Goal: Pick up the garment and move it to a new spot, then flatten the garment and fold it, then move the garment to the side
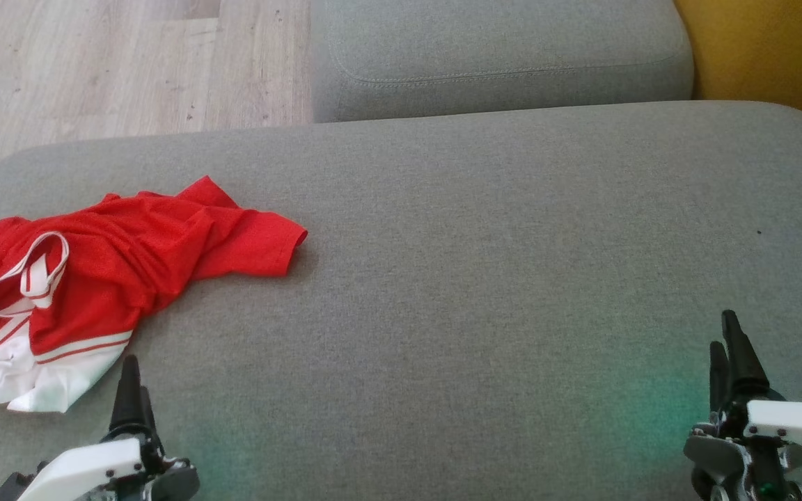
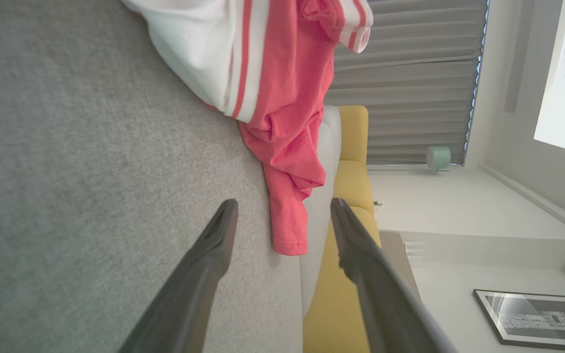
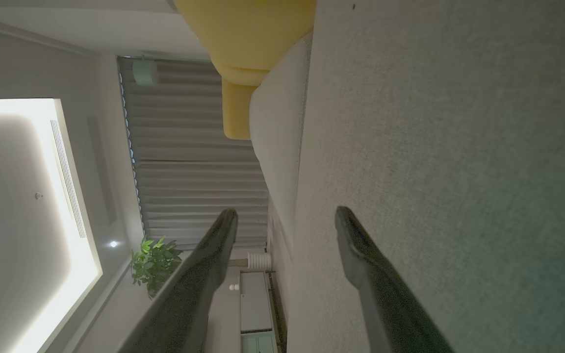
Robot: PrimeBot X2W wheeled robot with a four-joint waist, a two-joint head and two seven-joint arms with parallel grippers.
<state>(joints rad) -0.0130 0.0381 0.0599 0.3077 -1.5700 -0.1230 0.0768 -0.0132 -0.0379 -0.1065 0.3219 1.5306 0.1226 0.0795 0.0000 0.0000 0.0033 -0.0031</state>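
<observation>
A crumpled red garment [image 1: 129, 264] with white stripes and a white hem lies on the left part of a wide grey sofa cushion [image 1: 477, 243], one red sleeve stretched toward the middle. The left end effector [image 1: 133, 390] sits just beside the white hem, fingers spread and holding nothing. The right end effector [image 1: 725, 334] is well apart, over bare cushion at the lower right, its fingers also spread and empty. A wooden floor [image 1: 95, 62] shows beyond.

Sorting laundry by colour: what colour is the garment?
The garment is red with white stripes; head view is clearest.
</observation>
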